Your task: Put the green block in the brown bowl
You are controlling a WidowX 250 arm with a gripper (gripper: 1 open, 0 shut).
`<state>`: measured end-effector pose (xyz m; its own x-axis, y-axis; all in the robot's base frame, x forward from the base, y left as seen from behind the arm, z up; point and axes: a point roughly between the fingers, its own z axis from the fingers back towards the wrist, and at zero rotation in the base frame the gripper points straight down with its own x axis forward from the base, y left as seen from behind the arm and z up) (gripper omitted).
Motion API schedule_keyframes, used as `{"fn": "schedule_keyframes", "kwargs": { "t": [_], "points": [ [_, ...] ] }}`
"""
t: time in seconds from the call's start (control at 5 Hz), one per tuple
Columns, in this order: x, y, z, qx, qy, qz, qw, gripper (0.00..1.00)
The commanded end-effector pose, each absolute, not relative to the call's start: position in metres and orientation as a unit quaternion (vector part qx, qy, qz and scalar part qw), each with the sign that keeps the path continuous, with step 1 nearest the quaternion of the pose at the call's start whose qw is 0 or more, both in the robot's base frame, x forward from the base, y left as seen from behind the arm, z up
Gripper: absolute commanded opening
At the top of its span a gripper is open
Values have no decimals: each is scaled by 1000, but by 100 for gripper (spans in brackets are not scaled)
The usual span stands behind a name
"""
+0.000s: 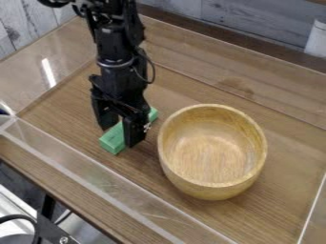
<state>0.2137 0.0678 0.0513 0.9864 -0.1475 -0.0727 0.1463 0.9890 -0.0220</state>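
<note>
One brown bowl (212, 183), nothing inside (thin-rimmed)

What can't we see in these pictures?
- The middle of the green block: the end effector covers it in the camera view.
- Whether the end effector's tips touch the block: too small and dark to tell there.
- The outside of the bowl's far side: its own rim hides it.
- The white thing at the right: cut off by the picture's edge.
</note>
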Motion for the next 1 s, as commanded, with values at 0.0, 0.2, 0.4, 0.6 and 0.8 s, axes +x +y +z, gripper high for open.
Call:
{"fn": "schedule_keyframes", "kwargs": {
  "t": [0.0, 0.2, 0.4, 0.6, 0.8],
  "points": [
    [219, 69, 59, -6, 16, -73, 997, 100],
    [220, 69, 61, -11, 8, -74, 997, 100],
    [220, 69, 66, -17, -3, -74, 997, 100],
    [221, 69, 69, -18, -9, -73, 997, 100],
    [221, 69, 66, -18, -8, -72, 997, 100]
  ]
}}
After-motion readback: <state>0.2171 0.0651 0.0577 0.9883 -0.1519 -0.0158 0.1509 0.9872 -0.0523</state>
